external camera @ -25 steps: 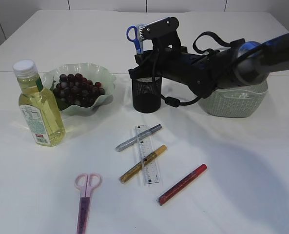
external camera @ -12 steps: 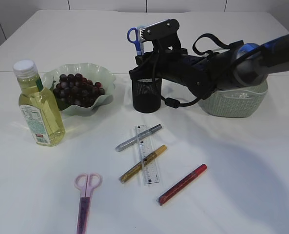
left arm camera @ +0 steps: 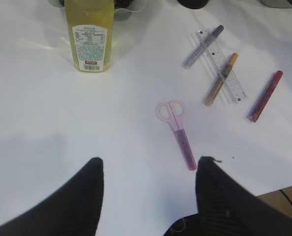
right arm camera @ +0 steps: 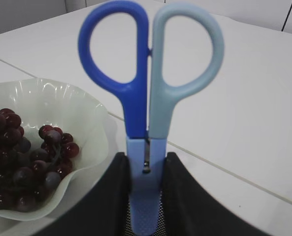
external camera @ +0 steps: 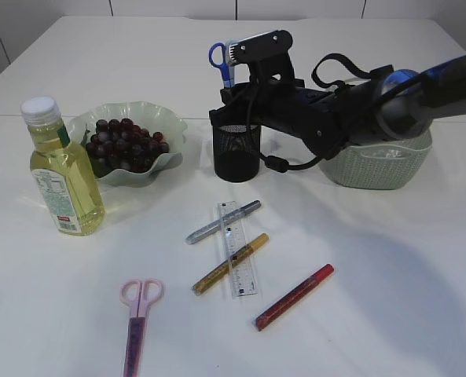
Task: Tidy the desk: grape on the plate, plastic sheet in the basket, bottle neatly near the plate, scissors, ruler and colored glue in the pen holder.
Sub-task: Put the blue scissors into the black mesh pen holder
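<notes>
My right gripper [external camera: 231,93] [right arm camera: 146,158] is shut on the blue scissors [external camera: 219,56] [right arm camera: 148,88], holding them upright, handles up, blades down over the black mesh pen holder [external camera: 235,153]. Pink scissors [external camera: 136,322] [left arm camera: 178,129] lie at the front left. A clear ruler [external camera: 238,250] [left arm camera: 223,66] lies among silver [external camera: 221,221], gold [external camera: 229,264] and red [external camera: 294,296] glue pens. Grapes [external camera: 124,145] sit in the pale green plate [external camera: 170,126], with the bottle [external camera: 62,169] [left arm camera: 90,37] to its left. My left gripper [left arm camera: 150,160] hangs open above bare table near the pink scissors' tip. The plastic sheet is out of view.
A pale green woven basket [external camera: 382,163] stands at the right behind my right arm, which reaches across it to the pen holder. The table's front edge [left arm camera: 283,184] shows at lower right in the left wrist view.
My right gripper has stayed in place with the blue scissors above the pen holder. Everything else lies as before.
</notes>
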Motion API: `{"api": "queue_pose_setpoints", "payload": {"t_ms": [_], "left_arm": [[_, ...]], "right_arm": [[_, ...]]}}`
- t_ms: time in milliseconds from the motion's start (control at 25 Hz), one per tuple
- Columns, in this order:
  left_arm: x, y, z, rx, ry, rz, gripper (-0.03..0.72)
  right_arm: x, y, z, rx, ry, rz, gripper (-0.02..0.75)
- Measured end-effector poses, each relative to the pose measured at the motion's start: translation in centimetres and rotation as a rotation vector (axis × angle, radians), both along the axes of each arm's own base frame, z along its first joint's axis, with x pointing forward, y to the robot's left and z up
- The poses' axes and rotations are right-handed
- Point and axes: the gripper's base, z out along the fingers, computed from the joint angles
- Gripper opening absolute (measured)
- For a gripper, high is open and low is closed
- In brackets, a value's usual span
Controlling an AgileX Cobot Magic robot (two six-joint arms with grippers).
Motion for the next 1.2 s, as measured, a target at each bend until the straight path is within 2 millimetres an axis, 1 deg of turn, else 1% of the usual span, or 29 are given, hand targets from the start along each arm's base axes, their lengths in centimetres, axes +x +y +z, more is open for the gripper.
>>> {"api": "queue_pose_setpoints", "payload": {"t_ms": [360,680,880,1000,1080,1200], "left_arm": [[0.0,0.0,0.0,-0.002,0.000,0.000,0.435],[0.0,-0.1,0.0,-0.007,0.002,-0.001,0.435],[0.0,-0.1,0.0,-0.010,0.002,-0.002,0.435],[0.0,-0.1,0.0,-0.017,0.004,-0.003,0.435],[-0.1,-0.2,0.0,-0.027,0.006,-0.005,0.435],[-0.1,-0.3,0.1,-0.036,0.008,-0.006,0.435]], "right_arm": [[0.0,0.0,-0.1,-0.002,0.012,-0.004,0.202],[-0.1,-0.1,-0.3,-0.013,0.031,-0.006,0.312],[-0.1,-0.1,-0.4,-0.023,0.050,-0.008,0.325],[-0.4,-0.3,0.3,-0.042,0.082,-0.015,0.326],[-0.7,-0.5,1.4,-0.053,0.100,-0.020,0.326],[-1.4,-0.9,3.5,-0.060,0.135,-0.035,0.326]]}}
